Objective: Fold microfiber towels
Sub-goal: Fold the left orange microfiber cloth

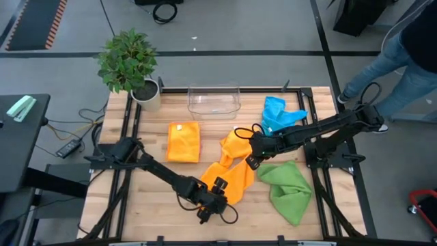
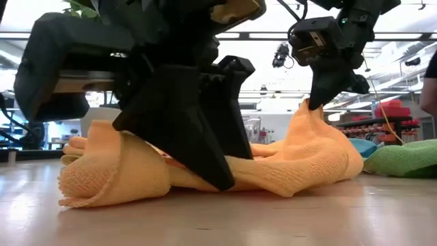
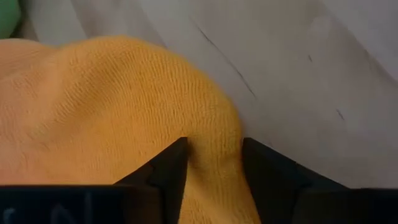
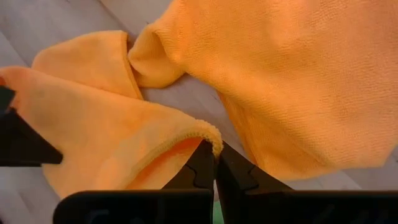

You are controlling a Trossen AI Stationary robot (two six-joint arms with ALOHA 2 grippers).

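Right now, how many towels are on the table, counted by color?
Orange towels: 2, one folded, one held between the arms
Blue towel: 1
Green towel: 1
Total: 4

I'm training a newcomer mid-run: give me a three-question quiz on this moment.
1. True or false: the right pincer pinches an edge of the unfolded orange towel.
2. The left pincer straddles: A) green towel B) blue towel C) unfolded orange towel.
3. Which towel already lies folded near the clear bin?

Key: 1 true; 2 C; 3 the other orange towel.
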